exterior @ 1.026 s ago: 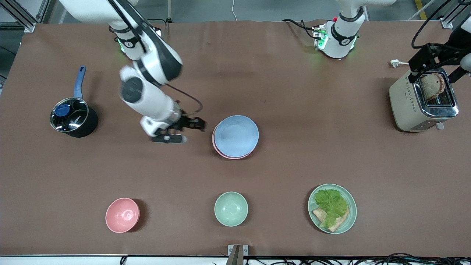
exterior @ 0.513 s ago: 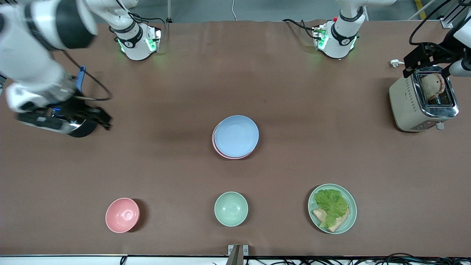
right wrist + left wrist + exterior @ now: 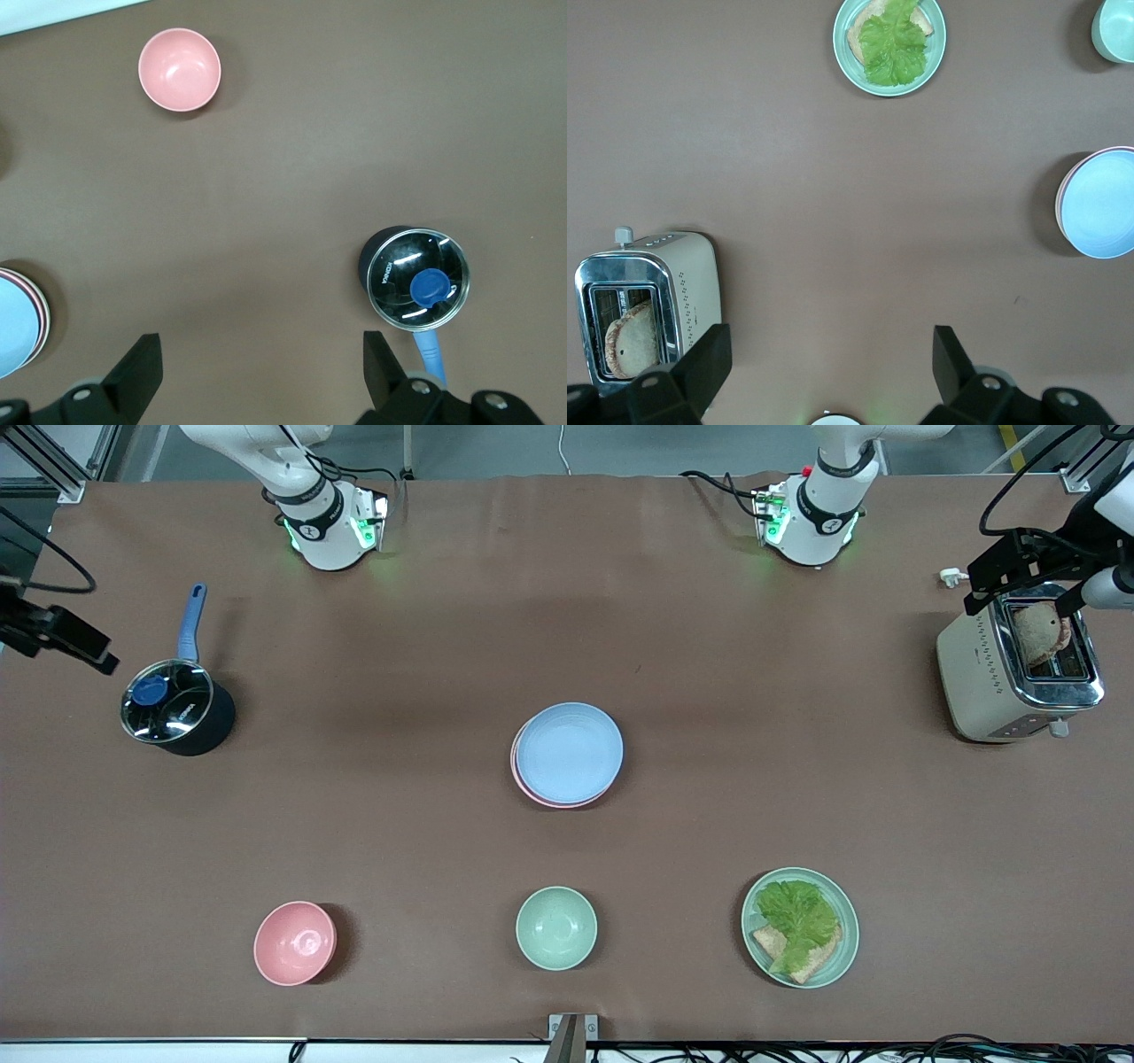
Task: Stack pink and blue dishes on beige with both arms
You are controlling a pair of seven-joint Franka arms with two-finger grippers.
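Observation:
A light blue plate point(image 3: 569, 751) lies on top of a stack in the middle of the table. The pale pink plate's rim point(image 3: 523, 784) peeks out under it. The beige plate is hidden. My right gripper point(image 3: 58, 638) hangs high at the right arm's end of the table, beside the pot, open and empty point(image 3: 261, 367); its wrist view catches the blue plate point(image 3: 13, 328) at the frame's edge. Over the toaster, my left gripper point(image 3: 1026, 580) is open with nothing between its fingers point(image 3: 830, 367). Its wrist view shows the blue plate point(image 3: 1099, 204) and the pink rim point(image 3: 1057, 199).
A lidded black pot point(image 3: 173, 710) with a blue handle stands at the right arm's end. A toaster point(image 3: 1010, 669) with bread stands at the left arm's end. Nearer the camera sit a pink bowl point(image 3: 295, 942), a mint bowl point(image 3: 556, 927) and a mint plate with lettuce point(image 3: 800, 926).
My right arm has swung away from beside the plate stack, past the pot, up to the table's end. The plates have stayed put. The left gripper has barely shifted over the toaster.

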